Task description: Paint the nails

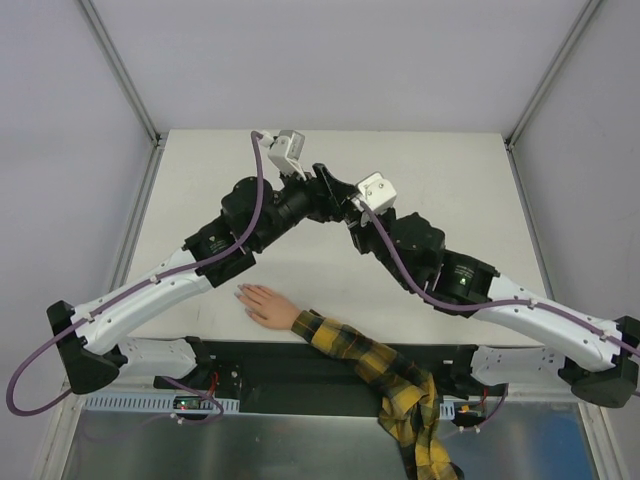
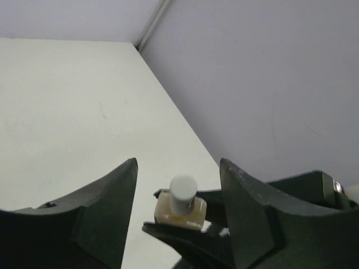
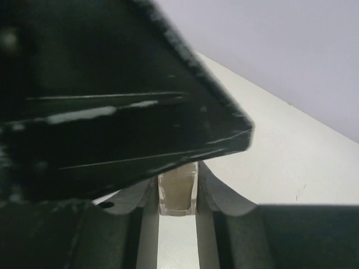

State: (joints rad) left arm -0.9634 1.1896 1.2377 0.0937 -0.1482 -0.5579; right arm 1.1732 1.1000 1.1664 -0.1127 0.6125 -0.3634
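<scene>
White tabletop (image 1: pixel 330 150): my right gripper (image 3: pixel 177 185) clamps the polish bottle (image 2: pixel 180 213); my left gripper (image 2: pixel 178 168), spread wide, straddles its cap (image 2: pixel 183 188).

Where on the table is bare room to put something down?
Free: the two far corners of the table, and the strip just beyond the hand. Crowded: the far middle, where left gripper and right gripper meet at the bottle.

Matt table (image 1: pixel 450 170), plaid cloth sleeve (image 1: pixel 365 360), glassy bottle (image 2: pixel 180 212) — matt cap (image 2: pixel 183 188)
</scene>
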